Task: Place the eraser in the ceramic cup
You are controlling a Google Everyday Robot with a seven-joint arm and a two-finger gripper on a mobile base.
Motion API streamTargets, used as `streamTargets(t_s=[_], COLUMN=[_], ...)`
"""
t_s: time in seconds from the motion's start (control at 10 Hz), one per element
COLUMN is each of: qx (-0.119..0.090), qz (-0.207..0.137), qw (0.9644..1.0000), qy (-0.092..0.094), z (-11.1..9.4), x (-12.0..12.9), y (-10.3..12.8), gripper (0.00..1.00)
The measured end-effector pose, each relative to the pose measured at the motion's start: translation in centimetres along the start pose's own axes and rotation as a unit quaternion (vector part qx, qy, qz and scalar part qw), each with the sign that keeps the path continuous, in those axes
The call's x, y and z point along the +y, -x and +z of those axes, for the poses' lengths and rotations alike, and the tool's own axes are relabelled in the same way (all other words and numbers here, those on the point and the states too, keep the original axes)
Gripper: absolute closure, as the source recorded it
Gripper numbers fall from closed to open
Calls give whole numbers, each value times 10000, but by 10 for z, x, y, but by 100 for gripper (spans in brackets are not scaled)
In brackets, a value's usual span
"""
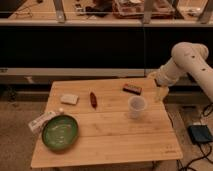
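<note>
The eraser point(132, 88), a small dark block with a reddish-brown top, lies on the wooden table point(115, 142) near its back right. The white ceramic cup point(136, 106) stands upright just in front of it and looks empty. My gripper point(160, 92) hangs from the white arm point(187, 62) over the table's right edge. It is to the right of the eraser and the cup and touches neither. It holds nothing that I can see.
A green bowl point(60, 132) sits at the front left with a white packet point(42, 121) beside it at the table's edge. A flat white pad point(69, 99) and a slim dark red stick point(93, 99) lie left of centre. A dark box point(200, 134) lies on the floor at right.
</note>
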State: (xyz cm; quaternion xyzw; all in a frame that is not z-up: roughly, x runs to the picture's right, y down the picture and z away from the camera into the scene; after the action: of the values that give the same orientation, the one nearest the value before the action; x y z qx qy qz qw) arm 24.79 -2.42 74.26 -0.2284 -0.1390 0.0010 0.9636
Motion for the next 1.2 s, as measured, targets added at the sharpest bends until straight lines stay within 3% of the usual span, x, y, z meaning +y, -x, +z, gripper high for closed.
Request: streamTargets(t_s=[0.1,0.4,0.7,1.0,1.2], qx=[-83,-229,-198,-254,-464], qz=[51,157,127,69,113], qw=[9995,9979,9980,9986,9980], qy=[-290,-586,-591,-452,-411], z=[2,6,5,28,47], x=[-32,-59,-59,-58,-57], y=[4,4,3,9,11], gripper=[20,20,20,20,20])
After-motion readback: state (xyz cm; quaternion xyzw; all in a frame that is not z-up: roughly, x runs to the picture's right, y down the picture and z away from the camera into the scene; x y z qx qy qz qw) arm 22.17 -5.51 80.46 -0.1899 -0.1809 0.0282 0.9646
